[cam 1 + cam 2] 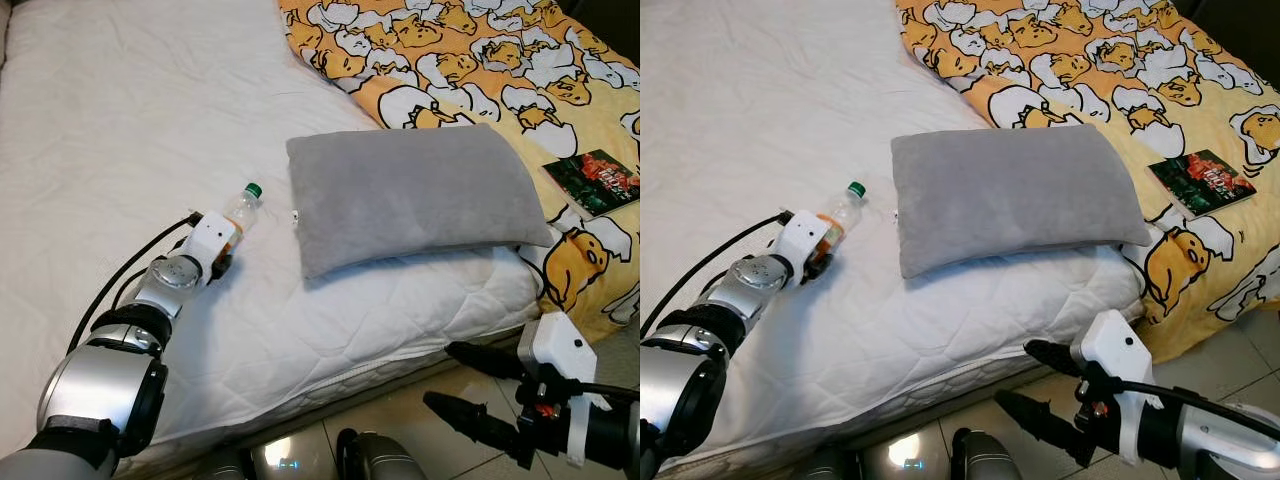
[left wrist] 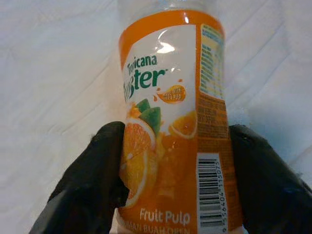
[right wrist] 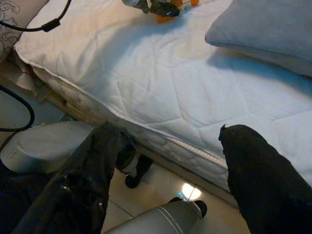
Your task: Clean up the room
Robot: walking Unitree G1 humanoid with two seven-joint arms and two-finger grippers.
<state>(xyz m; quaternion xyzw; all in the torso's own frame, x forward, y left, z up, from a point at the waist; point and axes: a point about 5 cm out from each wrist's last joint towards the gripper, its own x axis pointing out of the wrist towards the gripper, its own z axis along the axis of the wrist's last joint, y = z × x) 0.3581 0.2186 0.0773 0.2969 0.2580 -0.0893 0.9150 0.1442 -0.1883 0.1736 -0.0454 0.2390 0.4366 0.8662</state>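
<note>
The left gripper [image 1: 222, 252] reaches over the white quilted mattress [image 1: 120, 130] and holds a plastic juice bottle [image 1: 241, 211] by its lower body. In the left wrist view, the two black fingers [image 2: 90, 180] press against both sides of the bottle's glossy orange and white label. The bottle lies on the mattress with its green cap [image 1: 254, 189] pointing away from the robot. The upper part of the bottle is clear.

Just beside the bottle, to its right, lies a grey rectangular pillow [image 1: 410, 192] with a soft, smooth cover. A small white tag shows at the pillow's near left edge. The pillow's far right corner rests on a yellow blanket [image 1: 470, 50] printed with a cartoon egg pattern. The blanket covers the right part of the bed and hangs over its edge. A thin book [image 1: 595, 180] with a dark red and green cover lies flat on the blanket, well apart from the bottle.

The right gripper [image 1: 460, 385] is held higher than the mattress top, by the bed's edge, over the glossy tiled floor [image 1: 400, 420]. Its fingers are spread wide and hold nothing.
</note>
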